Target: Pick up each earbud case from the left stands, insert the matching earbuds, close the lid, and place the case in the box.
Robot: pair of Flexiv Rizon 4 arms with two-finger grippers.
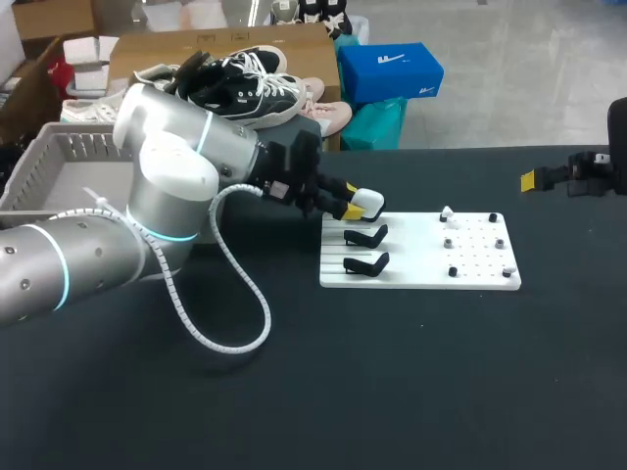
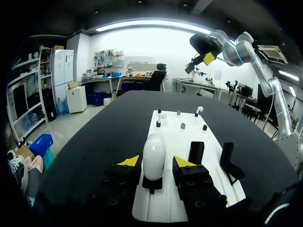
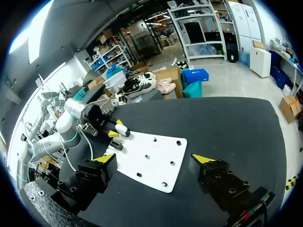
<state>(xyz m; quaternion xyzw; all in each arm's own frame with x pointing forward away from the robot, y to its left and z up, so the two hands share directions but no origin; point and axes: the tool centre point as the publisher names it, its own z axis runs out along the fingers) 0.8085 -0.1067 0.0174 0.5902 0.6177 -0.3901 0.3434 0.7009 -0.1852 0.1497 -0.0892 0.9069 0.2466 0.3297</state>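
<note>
A white earbud case [image 1: 371, 204] stands on the rear stand at the left end of the white plate [image 1: 421, 276]. My left gripper [image 1: 355, 203] is shut on it, one yellow tip at each side. In the left wrist view the earbud case [image 2: 154, 149] rises between the fingers of the left gripper [image 2: 155, 163], still seated on its black stand. Beside it are two empty black stands [image 2: 196, 152] [image 2: 226, 158]. White earbuds [image 1: 447, 211] sit on pegs at the plate's far end. My right gripper [image 3: 155, 159] is open and empty, well above and to the right of the plate [image 3: 156, 142].
A grey basket [image 1: 29, 181] sits at the back left behind my left arm. The arm's white cable [image 1: 235, 323] loops over the black table to the left of the plate. Several small pegs [image 1: 475, 245] dot the plate's right half.
</note>
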